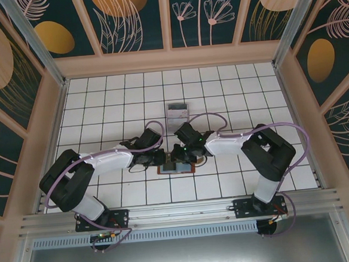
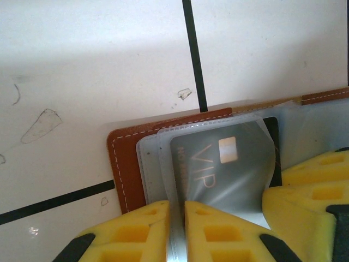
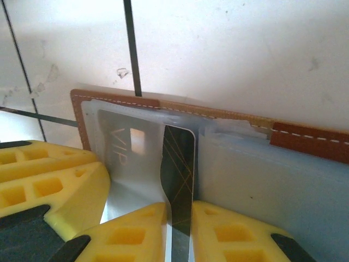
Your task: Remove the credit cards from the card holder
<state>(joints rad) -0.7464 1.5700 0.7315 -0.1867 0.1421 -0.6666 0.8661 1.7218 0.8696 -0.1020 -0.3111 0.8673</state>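
A white tiled tabletop (image 1: 101,106) with black grout lines lies inside a walled enclosure, seen from above. Two black-and-white robot arms reach inward from the near edge and meet over the middle of the near tiles. Under them is a small reddish-brown leather card holder (image 2: 124,169) with white stitching. It lies open and flat on the tabletop with its blue-grey inside facing up. A small clear plastic tray (image 1: 177,106) stands beyond the arms, apart from the card holder.

The left hand (image 2: 177,213) has yellow fingers. It is partly closed around the near edge of a clear plastic sleeve (image 2: 158,164) that fans out of the holder's left half. A grey card (image 2: 229,169), printed "VIP" and bearing a small pale chip patch, lies among these sleeves. Whether the fingers also go around the card itself cannot be told.

The right hand (image 3: 180,218), also yellow-fingered, sits just beside the left hand. Its fingers stand on either side of a black card (image 3: 180,158) crossed by thin gold lines. This card runs from between the fingertips to the holder's middle. There its far end lies among the clear sleeves, next to the grey card.
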